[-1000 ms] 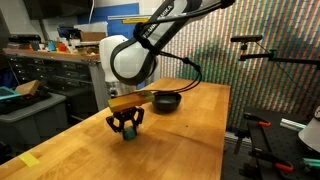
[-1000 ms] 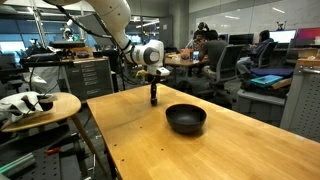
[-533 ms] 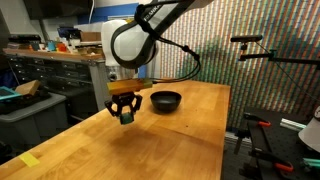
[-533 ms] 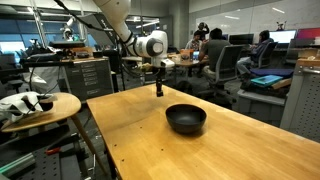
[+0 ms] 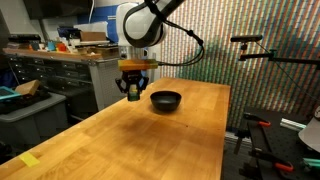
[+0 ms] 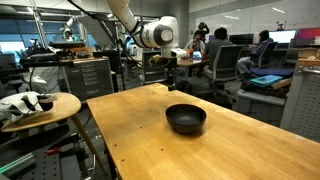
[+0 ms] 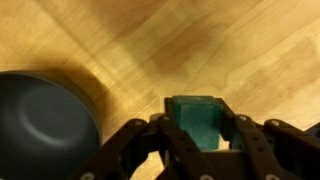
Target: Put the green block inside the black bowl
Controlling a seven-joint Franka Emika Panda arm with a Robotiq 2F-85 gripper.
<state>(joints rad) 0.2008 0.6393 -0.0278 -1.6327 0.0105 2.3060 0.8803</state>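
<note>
My gripper (image 5: 134,94) is shut on the green block (image 7: 197,121) and holds it in the air above the wooden table (image 5: 150,140). In the wrist view the block sits between the two black fingers (image 7: 247,143). The black bowl (image 5: 166,100) stands on the table just to the right of the gripper in an exterior view, and it shows at the left edge of the wrist view (image 7: 40,130). In an exterior view the gripper (image 6: 171,76) hangs behind and above the bowl (image 6: 186,118). The bowl is empty.
A round side table (image 6: 35,108) with a white object stands beside the wooden table. Workbenches and cabinets (image 5: 40,80) stand behind it. A stand with a black arm (image 5: 262,50) is to the right. People sit at desks in the background (image 6: 215,50).
My gripper has risen from the table with the green block in it and moved toward the black bowl. The bowl has not moved.
</note>
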